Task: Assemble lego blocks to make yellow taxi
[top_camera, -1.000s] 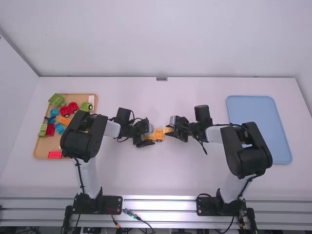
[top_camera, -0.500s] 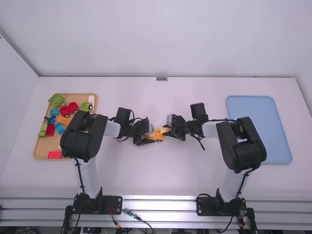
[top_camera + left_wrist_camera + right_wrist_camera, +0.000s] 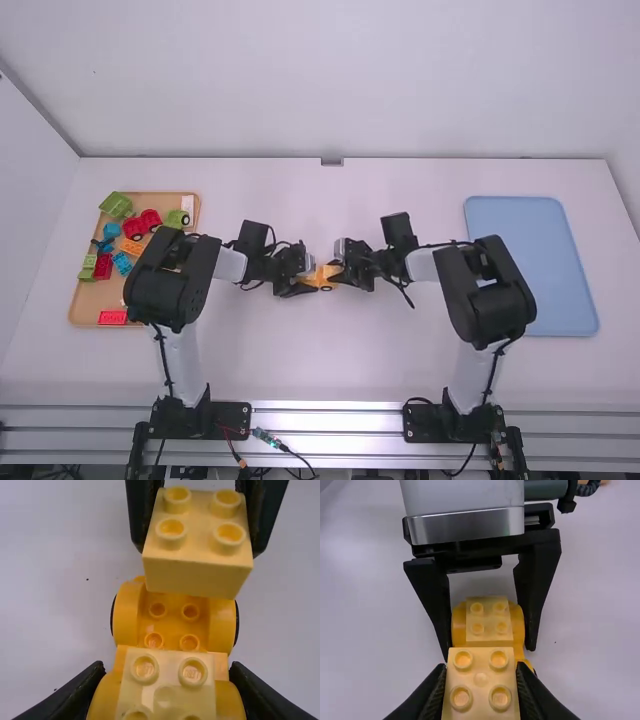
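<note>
Left gripper points inward; right gripper faces it.

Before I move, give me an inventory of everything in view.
Chassis: one, orange-yellow, wheeled, in the left gripper
Mounted block: one, pale yellow, on the chassis
Held block: one, pale yellow, in the right gripper
Wooden tray: one, tan, table's left
Green pieces: at least three, wooden tray
Red pieces: at least three, same
Blue pieces: at least two, same
Orange block: one, same
White piece: one, same
Empty-looking tray: one, blue, table's right
Table: one, white, beneath
Arms: two, white and black
Grippers: two, black, mid-table
</note>
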